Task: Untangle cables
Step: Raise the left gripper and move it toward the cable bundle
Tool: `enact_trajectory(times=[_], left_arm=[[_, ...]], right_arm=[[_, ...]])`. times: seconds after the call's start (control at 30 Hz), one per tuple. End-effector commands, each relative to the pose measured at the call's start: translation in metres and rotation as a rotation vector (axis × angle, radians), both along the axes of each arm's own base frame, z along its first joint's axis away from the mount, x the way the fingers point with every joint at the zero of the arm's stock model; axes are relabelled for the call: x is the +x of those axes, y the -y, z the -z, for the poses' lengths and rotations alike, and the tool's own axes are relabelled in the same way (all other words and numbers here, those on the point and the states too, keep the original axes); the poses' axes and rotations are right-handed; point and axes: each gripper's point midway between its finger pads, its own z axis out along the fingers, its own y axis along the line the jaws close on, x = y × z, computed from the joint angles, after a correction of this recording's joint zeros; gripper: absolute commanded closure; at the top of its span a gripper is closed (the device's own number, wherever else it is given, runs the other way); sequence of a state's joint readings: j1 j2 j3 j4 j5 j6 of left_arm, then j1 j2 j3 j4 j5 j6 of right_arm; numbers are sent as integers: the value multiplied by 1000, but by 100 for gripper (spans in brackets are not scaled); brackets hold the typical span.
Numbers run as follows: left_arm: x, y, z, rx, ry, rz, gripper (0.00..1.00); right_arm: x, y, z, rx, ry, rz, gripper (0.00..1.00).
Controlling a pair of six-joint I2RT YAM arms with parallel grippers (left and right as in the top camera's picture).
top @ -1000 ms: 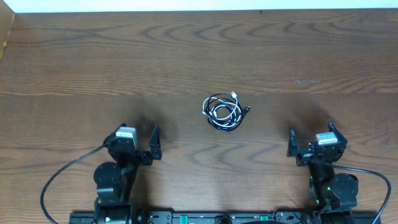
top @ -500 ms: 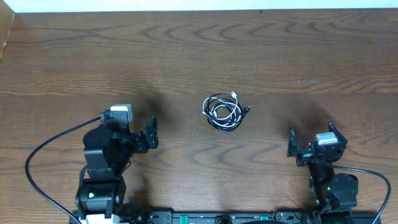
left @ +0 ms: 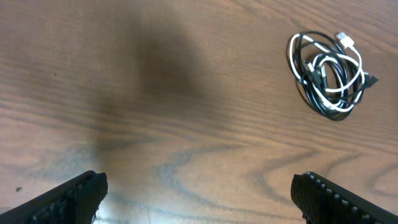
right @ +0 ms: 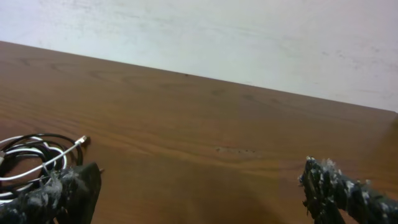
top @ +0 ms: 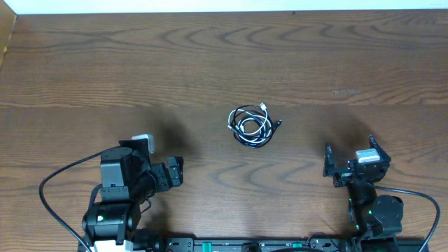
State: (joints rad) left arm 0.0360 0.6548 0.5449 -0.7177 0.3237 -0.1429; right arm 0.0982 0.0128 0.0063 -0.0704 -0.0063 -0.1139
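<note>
Two thin cables (left: 324, 73), white, black, looped on woodgrain table (left: 155, 93).

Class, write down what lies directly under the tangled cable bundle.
Only the wooden table shows beneath the cables, visible through their loops. Where black and white strands overlap, lower parts are covered.

Even, moderate light, soft dark shadow patches on table (left: 186, 155), right wrist view slightly soft
</note>
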Motion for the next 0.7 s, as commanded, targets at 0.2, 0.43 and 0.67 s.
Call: enact_trajectory(times=[0.2,0.43,0.67], left_arm=[[3,2,-8,-22,14,-1,0],[18,-4,-20,12,96,-18,0],[51,-21,-47,90,258,-76,0]], right_arm=[[0,2,1,-7,-2,7,1],[0,2,1,-7,-2,7,1],[0,2,1,-7,-2,7,1]])
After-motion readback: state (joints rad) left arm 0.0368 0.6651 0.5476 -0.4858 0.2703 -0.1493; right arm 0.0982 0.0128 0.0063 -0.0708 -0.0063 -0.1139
